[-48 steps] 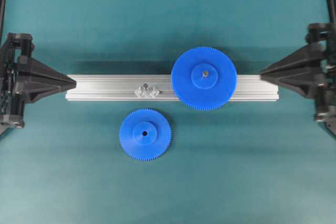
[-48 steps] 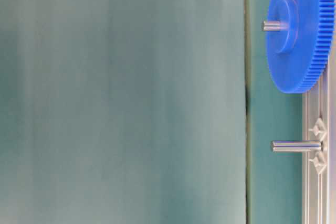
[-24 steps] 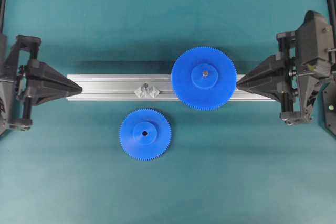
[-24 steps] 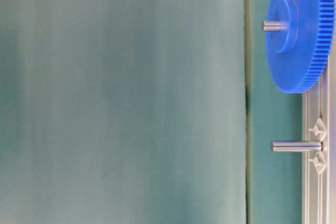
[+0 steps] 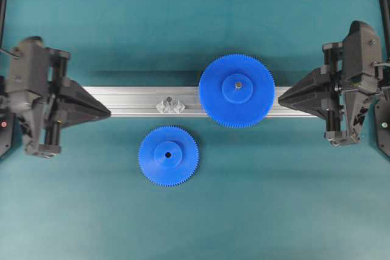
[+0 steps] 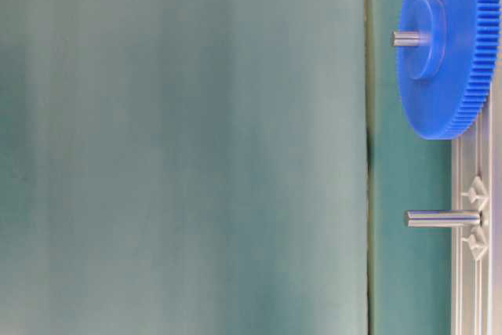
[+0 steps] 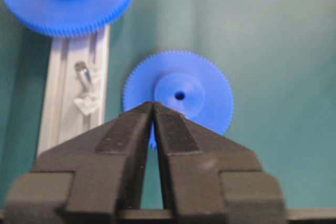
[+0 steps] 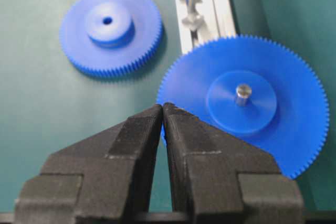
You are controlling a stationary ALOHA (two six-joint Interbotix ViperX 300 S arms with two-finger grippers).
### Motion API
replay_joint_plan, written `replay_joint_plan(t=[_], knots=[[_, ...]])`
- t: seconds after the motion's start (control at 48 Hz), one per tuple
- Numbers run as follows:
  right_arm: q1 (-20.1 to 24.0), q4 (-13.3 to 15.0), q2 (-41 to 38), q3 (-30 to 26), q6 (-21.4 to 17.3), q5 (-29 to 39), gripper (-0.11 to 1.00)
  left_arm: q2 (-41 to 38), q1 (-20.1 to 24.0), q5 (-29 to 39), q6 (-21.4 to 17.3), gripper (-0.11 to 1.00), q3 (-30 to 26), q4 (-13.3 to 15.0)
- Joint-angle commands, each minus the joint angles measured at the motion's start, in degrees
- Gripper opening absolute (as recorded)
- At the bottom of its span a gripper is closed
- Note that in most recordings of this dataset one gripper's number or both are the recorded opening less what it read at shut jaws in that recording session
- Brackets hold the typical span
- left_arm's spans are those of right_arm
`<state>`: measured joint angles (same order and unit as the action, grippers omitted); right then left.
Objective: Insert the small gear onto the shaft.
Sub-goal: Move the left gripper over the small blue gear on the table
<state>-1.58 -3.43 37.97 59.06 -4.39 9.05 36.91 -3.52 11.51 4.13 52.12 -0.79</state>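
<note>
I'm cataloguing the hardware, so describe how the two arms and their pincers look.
Both match: matte black plastic. The left pincer and right pincer each taper to a wedge from two thick, flat-faced fingers on a blocky black carriage. Small red and green lights glow at the frame edges. Thin cables are discernible at the edges.

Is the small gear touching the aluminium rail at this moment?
Apart. In the overhead view a strip of green mat shows between the small gear and the near edge of the aluminium rail; the left wrist view shows the same gap.
</note>
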Motion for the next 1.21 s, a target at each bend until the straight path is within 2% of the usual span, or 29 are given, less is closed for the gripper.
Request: replay_joint_plan(t=[0.0, 0.062, 0.271, 0.354, 0.562, 0.916, 1.187], knots=[[-0.18, 0.09, 0.26, 0.0, -0.09, -0.79, 0.2, -1.67, -0.7, -0.18, -0.09, 0.17, -1.76, -0.18], [-0.18, 0.09, 0.18, 0.26, -0.09, 0.53, 0.2, -2.72, -1.05, 0.0, -0.09, 0.28, -2.11, -0.18], [-0.88, 0.7, 0.26, 1.76, -0.09, 2.11, 0.2, -6.24, -3.25, 2.29, 0.26, 0.78, -4.04, -0.18], [-1.41, 0.79, 0.44, 2.46, -0.09, 1.32, 0.2, -8.26, -3.96, 3.34, 0.44, 0.88, -4.92, -0.09], [-2.64, 0.97, 0.44, 2.64, -0.09, 0.97, 0.2, -13.8, -4.31, 3.87, 2.2, 0.87, -7.29, -0.18], [-2.64, 1.05, 0.53, 2.81, -0.18, 0.7, 0.2, -25.14, -4.48, 6.15, 2.37, 0.87, -13.45, -0.18], [-2.64, 0.97, 0.7, 2.9, -0.35, 0.62, 0.2, -30.41, -4.48, 8.88, 2.29, 0.88, -16.17, -0.18]])
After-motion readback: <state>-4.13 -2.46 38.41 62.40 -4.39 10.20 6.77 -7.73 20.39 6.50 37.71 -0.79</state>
